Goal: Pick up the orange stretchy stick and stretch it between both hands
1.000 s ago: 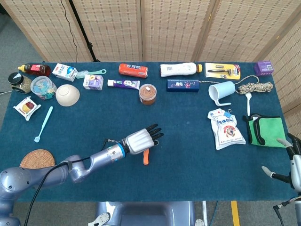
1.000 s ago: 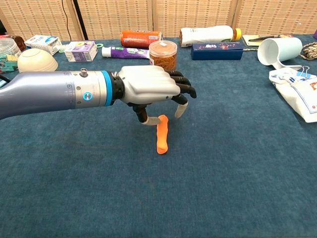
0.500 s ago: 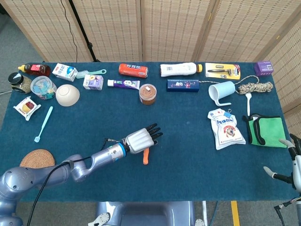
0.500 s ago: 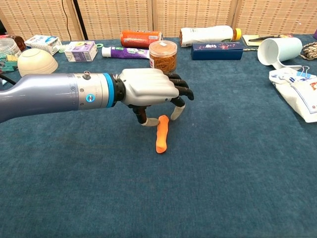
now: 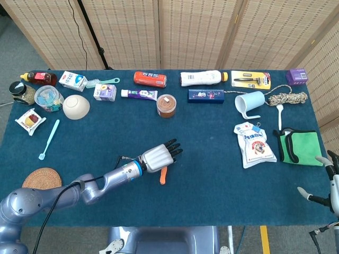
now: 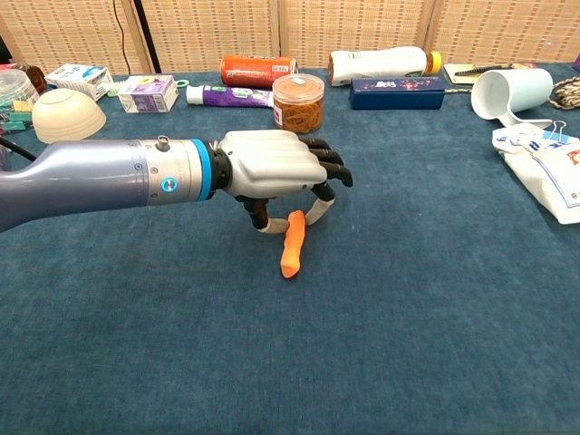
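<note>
Two hands: left one over mid-table, right one at the table's far right edge.
Left hand (image 6: 272, 165): palm down above the blue tablecloth (image 6: 408, 299), fingers curled downward around the top end of the stick; thumb tip just beside that end on one side, a pale fingertip (image 6: 317, 212) just beside it on the other; cannot tell whether either actually presses it.
Orange stretchy stick (image 6: 292, 244): lying flat on the cloth, upper end under the left hand, lower end sticking out toward the camera, bare and free.
Same stick from the head view (image 5: 163, 175): short orange stub just below the white back of the left hand (image 5: 158, 157).
Right hand (image 5: 329, 185): seen only in the head view, off the cloth's right border, fingers apart, nothing in them, well apart from the stick.
Nearest neighbour: jar of rubber bands (image 6: 298, 101), behind the left hand, not touching.
Farther right: white cup (image 6: 510, 92) on its side, snack bag (image 6: 549, 177) flat on the cloth.
Back row: orange can (image 6: 257, 70) and white bottle (image 6: 381, 64), both lying down.
</note>
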